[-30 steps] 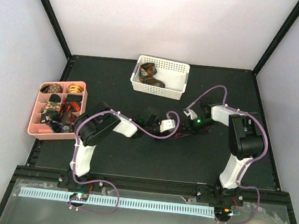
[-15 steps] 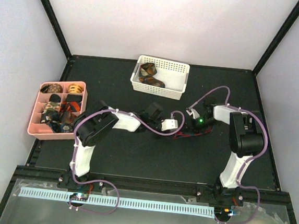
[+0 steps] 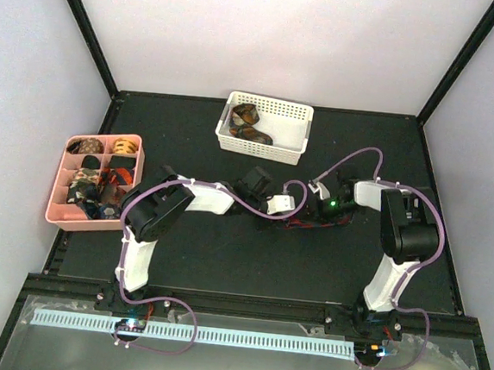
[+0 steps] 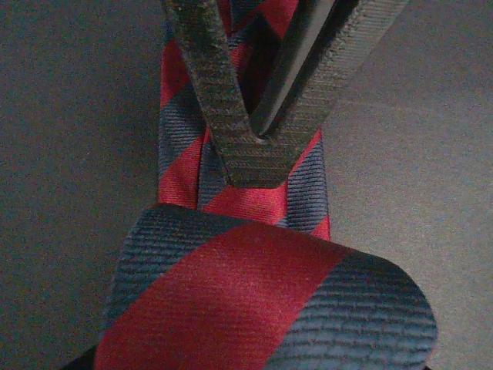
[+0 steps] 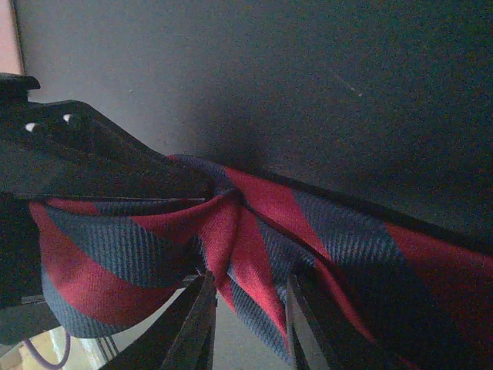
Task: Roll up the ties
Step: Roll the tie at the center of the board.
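Both arms meet mid-surface over one tie, so I'm working from the wrist cams.

L gripper [image 4: 258, 154]: fingertips pressed together into a V. In the R cam the fabric gathers to a point at it, so I judge it's pinching the red-and-navy striped tie [image 4: 262, 308]. A fold of the tie bulges up just beyond its tips. The flat strip runs back under its fingers along the dark surface [image 4: 62, 116].

R gripper [image 5: 250, 281]: fingers apart w/ pale background showing through the gap. The tie's edge dips between them, but I can't tell if either finger bears on it. The rest of the tie runs off to this gripper's right.

Progress, my read:
- Done: several small coils [image 3: 101, 176] sit in the pink divided tray [image 3: 54, 213], well off to the L gripper's left.
- In hand: the striped tie has approx one turn at most, w/ most of its length unrolled.
- Left: ties [image 3: 250, 125] in the white basket [image 3: 292, 111] beyond both grippers. They look loosely bundled, but it's too small to say if they're rolled.

So it's early on this tie, w/ more waiting.
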